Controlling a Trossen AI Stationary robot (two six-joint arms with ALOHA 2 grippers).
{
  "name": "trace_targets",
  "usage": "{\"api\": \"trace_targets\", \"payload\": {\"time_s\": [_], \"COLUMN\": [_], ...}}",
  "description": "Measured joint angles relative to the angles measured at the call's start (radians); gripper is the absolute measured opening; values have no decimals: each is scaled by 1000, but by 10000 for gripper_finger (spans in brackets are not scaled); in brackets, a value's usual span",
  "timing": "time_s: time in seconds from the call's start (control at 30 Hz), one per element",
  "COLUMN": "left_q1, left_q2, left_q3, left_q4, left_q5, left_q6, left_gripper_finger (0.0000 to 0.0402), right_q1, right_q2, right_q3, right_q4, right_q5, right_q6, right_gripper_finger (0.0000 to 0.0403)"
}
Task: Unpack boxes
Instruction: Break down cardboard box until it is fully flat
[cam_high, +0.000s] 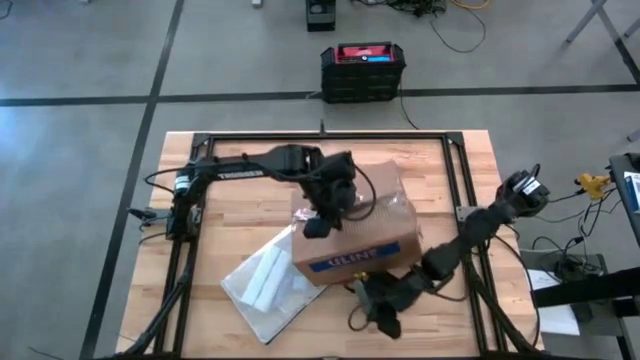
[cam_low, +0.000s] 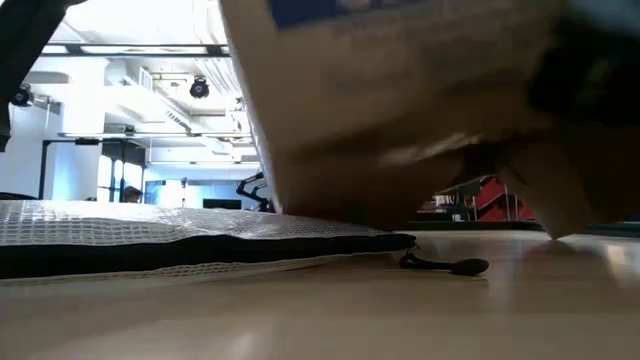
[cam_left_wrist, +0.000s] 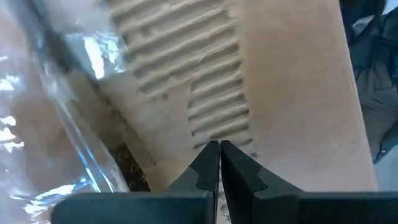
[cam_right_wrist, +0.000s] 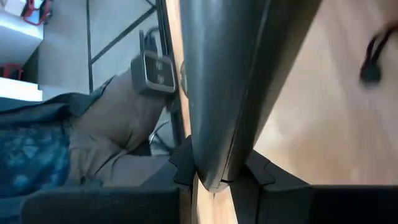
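Mid-bench, brown corrugated cardboard box (cam_high: 355, 235) with blue ULINE label sits flaps taped; left gripper (cam_left_wrist: 219, 149), fingers closed, touches its top, so drag the tip steadily along the tape while right gripper (cam_right_wrist: 214, 180), fingers clamped on a dark slab-like thing, moves in front of the box.

Matt brown corrugated cardboard box (cam_high: 352, 235), glossy clear tape (cam_left_wrist: 74, 124), pale wooden table (cam_high: 230, 215)
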Motion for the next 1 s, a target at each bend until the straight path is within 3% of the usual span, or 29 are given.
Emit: {"api": "trace_targets", "payload": {"time_s": [0.27, 0.37, 0.5, 0.73, 1.0], "left_q1": [-96, -126, -167, -208, -198], "left_q2": [0, -2, -26, -93, -198], "left_q3": [-79, -88, -78, -1, -87], "left_q4": [29, 57, 77, 71, 51], "left_q5": [-8, -6, -2, -5, -299], "left_q6": [-52, -76, -102, -124, -125], "left_gripper_finger": [0, 0, 0, 0, 0], "right_q1": [150, 192, 205, 155, 61], "right_q2": [3, -11, -51, -156, -225], "right_q3": [1, 26, 106, 247, 244], "right_q4": [-39, -48, -66, -344, -471], "right_q5": [-77, -52, 48, 258, 233], "right_q6": [233, 255, 119, -166, -213], "right_gripper_finger": [40, 40, 40, 40, 40]}}
